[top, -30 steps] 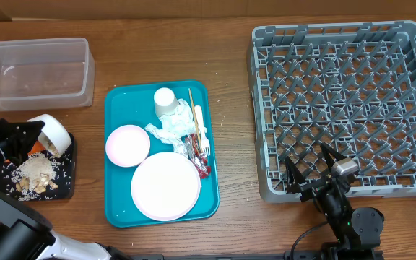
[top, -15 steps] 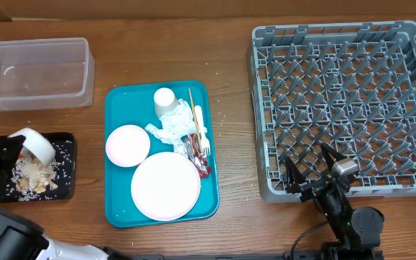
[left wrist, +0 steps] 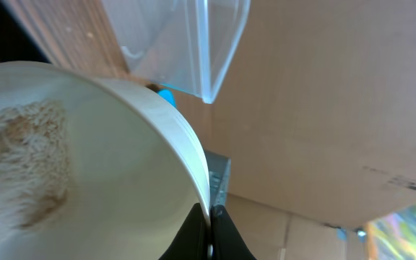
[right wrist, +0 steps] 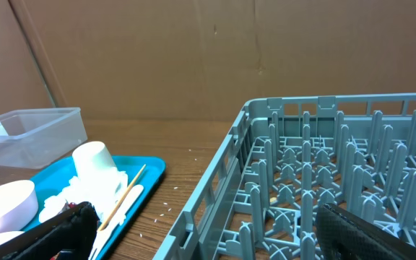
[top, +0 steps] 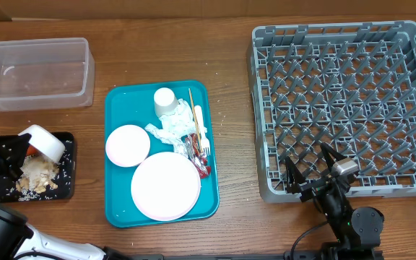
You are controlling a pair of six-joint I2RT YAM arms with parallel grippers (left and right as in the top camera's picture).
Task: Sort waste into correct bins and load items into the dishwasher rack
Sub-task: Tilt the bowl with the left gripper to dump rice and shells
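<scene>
My left gripper (left wrist: 209, 230) is shut on the rim of a small white bowl (top: 43, 141), held tilted over the black tray (top: 65, 182). Beige food scraps (top: 35, 173) and an orange piece (top: 32, 150) lie on that tray, and scraps cling inside the bowl (left wrist: 27, 159). The clear tub (top: 35, 72) is empty at the far left. The teal tray (top: 118, 209) holds a pink plate (top: 165, 186), a second bowl (top: 127, 144), a white cup (top: 166, 101), napkins (top: 170, 128), a red wrapper (top: 198, 163), a fork (top: 201, 130) and a wooden stick (top: 191, 105). My right gripper (top: 315, 167) is open at the near edge of the grey rack (top: 345, 101).
Small grains are scattered on the wood around the teal tray and on the black tray. The right wrist view shows the rack's wall (right wrist: 222, 180) between its fingers, with the cup (right wrist: 96, 167) and the tub (right wrist: 27, 133) to the left. Cardboard walls close off the back.
My left gripper has carried the bowl left and then back right a little over the black tray, turning it. More scraps lie on the tray. The right arm has not moved.
</scene>
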